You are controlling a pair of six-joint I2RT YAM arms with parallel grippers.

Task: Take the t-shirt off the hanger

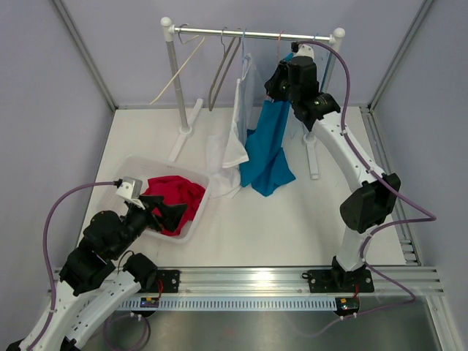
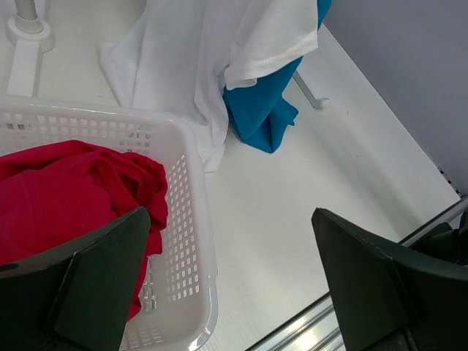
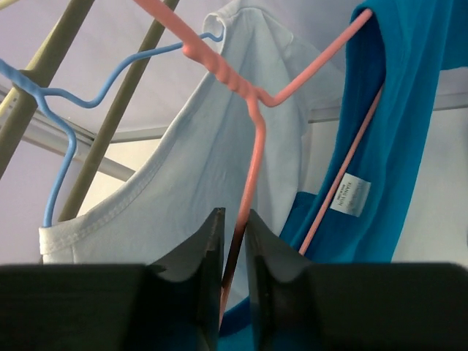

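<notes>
The left arm (image 1: pixel 80 303) and right arm (image 1: pixel 344 150) are white shells joined by bulky black joints. A purple cable (image 1: pixel 347 88) loops along each. The left hand (image 2: pixel 230 234) has dark, wedge-shaped fingers (image 2: pixel 102 278).

**Blue t-shirt (image 3: pixel 409 146) half hung on a pink hanger (image 3: pixel 252 131)**
One of the hanger's thin wire arms rises from between the closed fingers (image 3: pixel 208 278) of the right gripper (image 3: pixel 232 292) and meets the other arm and the twisted stem just above them. The stem to the upper left is bare; the arm to the upper right runs into the t-shirt's neck. The t-shirt hangs limp to the right of the fingers, white label (image 3: pixel 349 194) facing them, its lower part crumpled well below the gripper.
</notes>
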